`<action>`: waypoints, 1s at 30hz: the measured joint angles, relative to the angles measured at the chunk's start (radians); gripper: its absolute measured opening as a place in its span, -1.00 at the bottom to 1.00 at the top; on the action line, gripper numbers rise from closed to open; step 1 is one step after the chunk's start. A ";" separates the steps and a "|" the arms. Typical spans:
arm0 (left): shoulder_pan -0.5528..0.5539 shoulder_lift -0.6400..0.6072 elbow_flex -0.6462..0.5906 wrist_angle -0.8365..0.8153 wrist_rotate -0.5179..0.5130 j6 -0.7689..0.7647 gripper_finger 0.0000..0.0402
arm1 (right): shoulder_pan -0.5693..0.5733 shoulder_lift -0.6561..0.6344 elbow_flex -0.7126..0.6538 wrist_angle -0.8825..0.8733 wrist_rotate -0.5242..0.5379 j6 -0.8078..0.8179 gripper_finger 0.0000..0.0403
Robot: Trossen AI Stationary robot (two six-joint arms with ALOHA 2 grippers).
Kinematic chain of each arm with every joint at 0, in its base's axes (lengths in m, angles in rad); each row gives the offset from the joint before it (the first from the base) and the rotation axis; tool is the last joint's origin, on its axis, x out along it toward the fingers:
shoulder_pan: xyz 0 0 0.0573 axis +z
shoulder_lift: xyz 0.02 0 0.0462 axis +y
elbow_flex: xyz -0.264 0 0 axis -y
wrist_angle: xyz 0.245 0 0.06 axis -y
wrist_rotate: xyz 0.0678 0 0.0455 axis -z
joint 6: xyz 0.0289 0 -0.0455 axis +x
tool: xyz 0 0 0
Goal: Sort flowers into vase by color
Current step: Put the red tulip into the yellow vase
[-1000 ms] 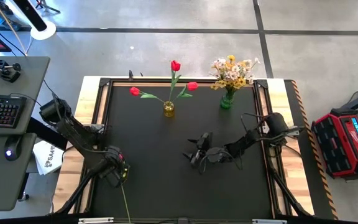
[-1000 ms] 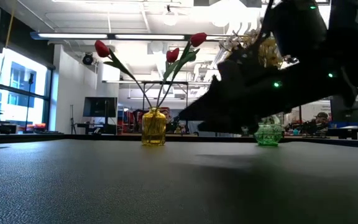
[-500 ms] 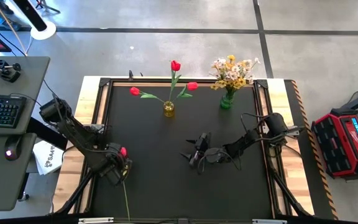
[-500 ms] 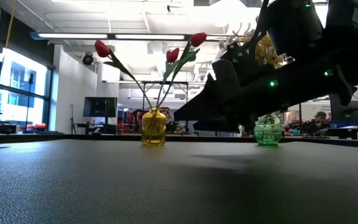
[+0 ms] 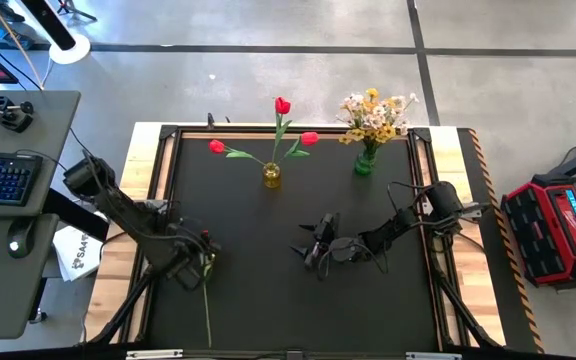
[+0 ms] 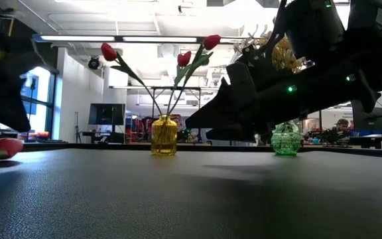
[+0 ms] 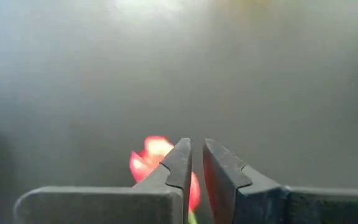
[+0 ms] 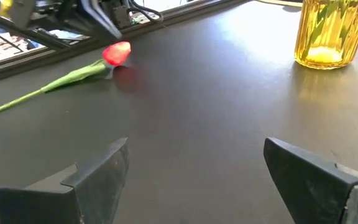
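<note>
Low at the table's (image 5: 423, 300) left edge, the left gripper (image 5: 205, 262) is nearly shut just above a loose red tulip's (image 8: 116, 53) head. The right gripper (image 5: 311, 253) hangs wide over open mat.

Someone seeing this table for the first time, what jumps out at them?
At the far edge, a yellow glass vase holds three red tulips, beside a green glass vase of yellow and white blossoms. Near the left edge, the left end effector is over a loose red tulip lying on the black mat.

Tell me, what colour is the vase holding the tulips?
Yellow: the glass vase with the red tulips shows best in the low view.
</note>
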 joint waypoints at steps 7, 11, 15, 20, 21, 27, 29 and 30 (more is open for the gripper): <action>0.090 -0.096 0.000 -0.027 0.205 0.230 -0.77 | 0.001 0.000 0.000 0.000 -0.014 0.025 0.76; 0.065 -0.138 0.000 -0.005 0.349 0.228 -0.59 | 0.001 0.000 0.000 0.000 -0.017 0.036 0.76; 0.006 -0.143 0.000 0.072 0.370 0.181 -0.36 | 0.001 0.000 0.000 0.000 -0.017 0.040 0.76; -0.045 -0.103 0.001 0.231 0.346 0.119 -0.11 | 0.001 0.000 0.000 0.000 -0.017 0.040 0.76; -0.048 -0.086 0.001 0.250 0.353 0.109 -0.08 | 0.001 0.000 0.000 0.000 -0.017 0.040 0.76; -0.018 0.034 0.004 0.243 0.390 0.062 -0.08 | 0.001 0.000 0.000 0.001 -0.018 0.042 0.76; -0.005 0.056 0.009 0.241 0.403 0.079 -0.12 | 0.001 0.000 0.000 0.001 -0.020 0.042 0.76; 0.001 0.063 0.011 0.237 0.413 0.091 -0.15 | 0.001 0.000 0.000 0.001 -0.021 0.042 0.76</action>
